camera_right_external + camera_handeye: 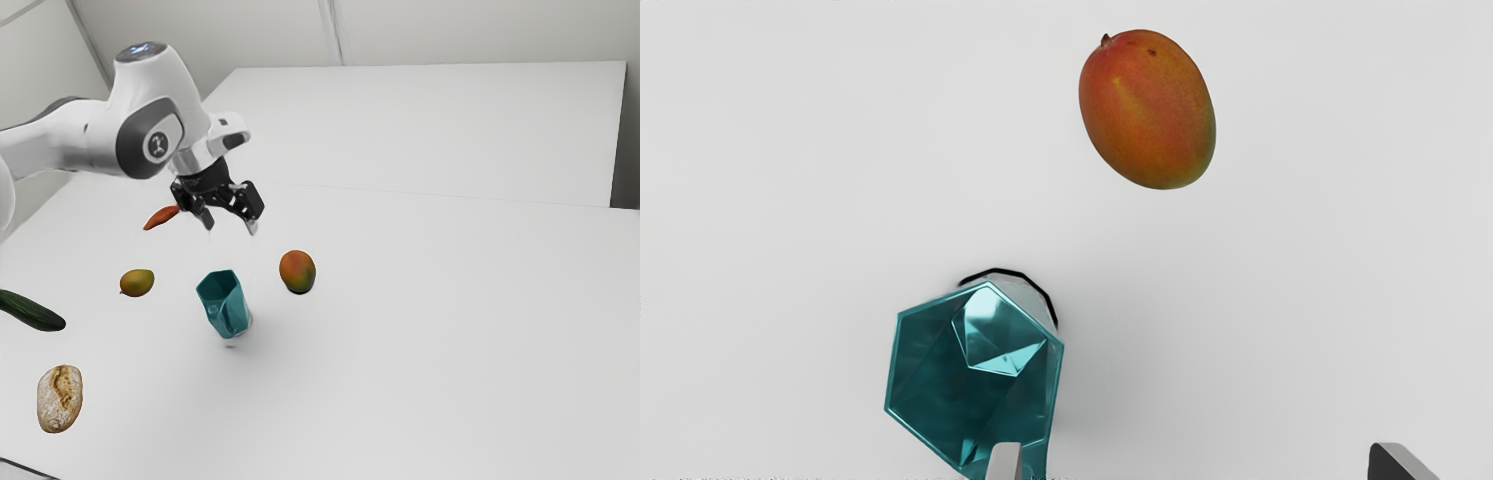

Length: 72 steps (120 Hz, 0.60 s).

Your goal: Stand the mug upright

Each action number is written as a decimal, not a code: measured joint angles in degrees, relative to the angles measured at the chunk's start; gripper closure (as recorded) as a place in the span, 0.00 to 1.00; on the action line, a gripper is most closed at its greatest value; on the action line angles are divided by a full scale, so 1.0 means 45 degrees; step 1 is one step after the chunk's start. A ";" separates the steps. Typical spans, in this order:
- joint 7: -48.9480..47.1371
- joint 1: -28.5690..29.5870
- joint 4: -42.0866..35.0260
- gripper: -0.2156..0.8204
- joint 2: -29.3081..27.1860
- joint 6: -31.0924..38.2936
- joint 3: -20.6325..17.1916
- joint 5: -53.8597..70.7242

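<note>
Mug (232,310) stands upright on the desk (430,330), long axis near vertical, mouth facing up and base down. Its handle (220,316) points toward the near side of the exterior view. Faceted teal inner walls and floor are visible through the mouth. Location: below the hand (231,226), near the red-orange mango (297,271), on that fruit's exterior-view left. Hand status: fingers wide apart, raised above the mug, gripping nothing.

Mug (973,383) with glossy, reflective, smooth-faceted surface, table (450,350) smooth and matt, mango (1146,113) smooth-skinned, bread (60,398) rough-crusted, arm (85,140) with smooth, plastic-like shell
</note>
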 joint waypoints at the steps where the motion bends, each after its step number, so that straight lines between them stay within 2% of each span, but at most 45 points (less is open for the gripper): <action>1: -0.0001 0.0002 0.0084 0.25 0.0038 -0.0076 0.0000 -0.0010; 38: -0.0020 0.0012 0.2739 0.24 0.1186 -0.2331 0.0000 -0.0127; 72: -0.0020 -0.0072 0.4866 0.23 0.1664 -0.3943 -0.0019 -0.0001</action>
